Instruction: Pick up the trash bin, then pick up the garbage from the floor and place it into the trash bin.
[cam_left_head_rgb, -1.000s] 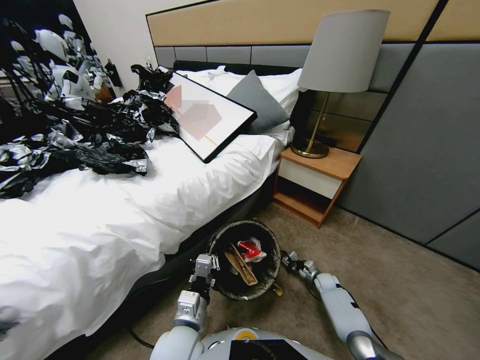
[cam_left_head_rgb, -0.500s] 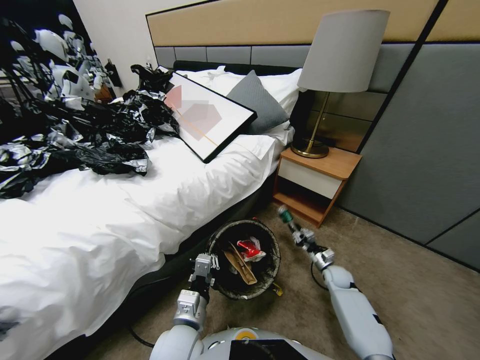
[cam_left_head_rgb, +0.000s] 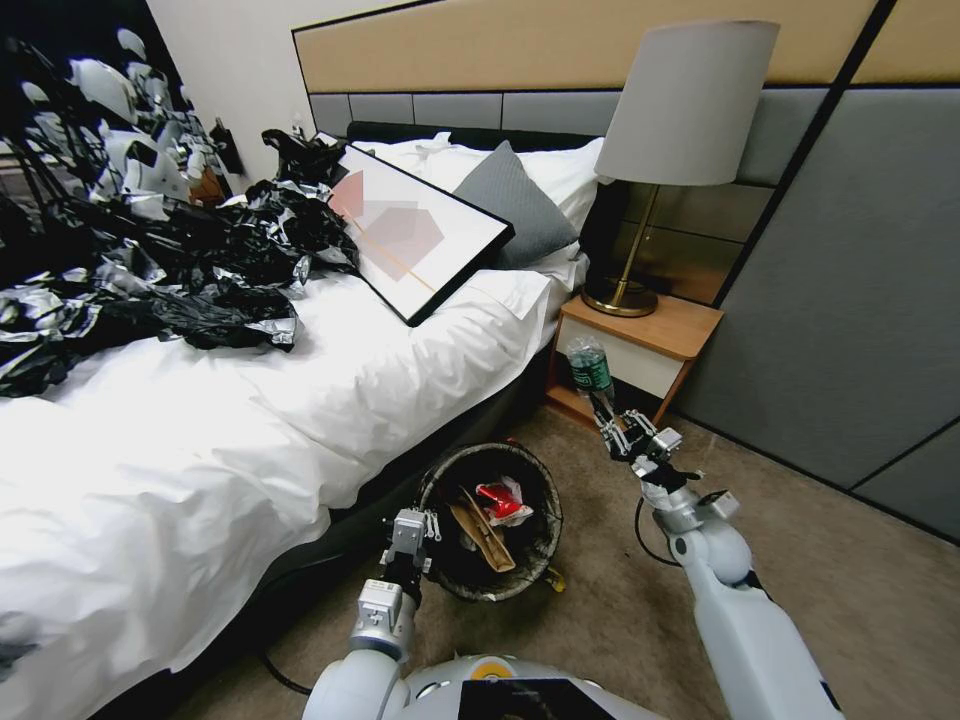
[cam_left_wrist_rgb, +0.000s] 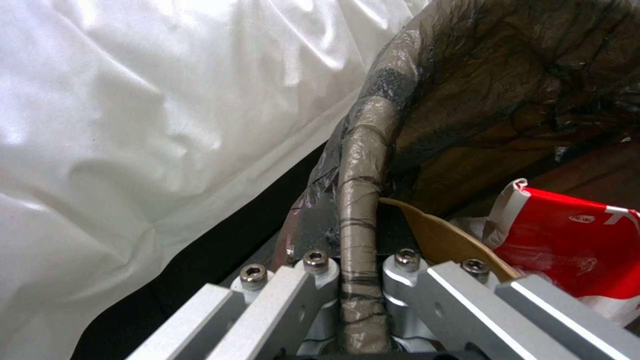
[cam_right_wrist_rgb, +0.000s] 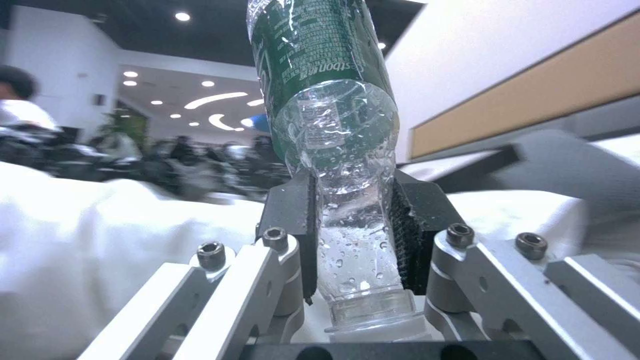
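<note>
The trash bin (cam_left_head_rgb: 535, 560), round with a black bag liner, hangs low beside the bed. My left gripper (cam_left_head_rgb: 408, 533) is shut on its rim (cam_left_wrist_rgb: 360, 200). Inside lie a red-and-white wrapper (cam_left_head_rgb: 500, 498) (cam_left_wrist_rgb: 573, 245) and a brown paper piece (cam_left_head_rgb: 480, 535) (cam_left_wrist_rgb: 440, 240). Up and to the right of the bin, in front of the nightstand, my right gripper (cam_left_head_rgb: 612, 428) (cam_right_wrist_rgb: 353, 235) is shut on the neck end of a clear bottle (cam_left_head_rgb: 590, 368) (cam_right_wrist_rgb: 327, 100) with a green label. A yellow wrapper (cam_left_head_rgb: 554, 578) peeks out on the floor at the bin's right edge.
The white bed (cam_left_head_rgb: 250, 420) lies left, carrying black plastic sheeting (cam_left_head_rgb: 170, 250) and a framed picture (cam_left_head_rgb: 415, 235). A wooden nightstand (cam_left_head_rgb: 630, 365) with a lamp (cam_left_head_rgb: 680, 110) stands ahead. Grey wall panels (cam_left_head_rgb: 850, 300) rise on the right. Open carpet (cam_left_head_rgb: 850, 600) spreads to the right.
My right arm has risen from the floor beside the bin, lifting the bottle up and away toward the nightstand. The left gripper and bin have stayed put.
</note>
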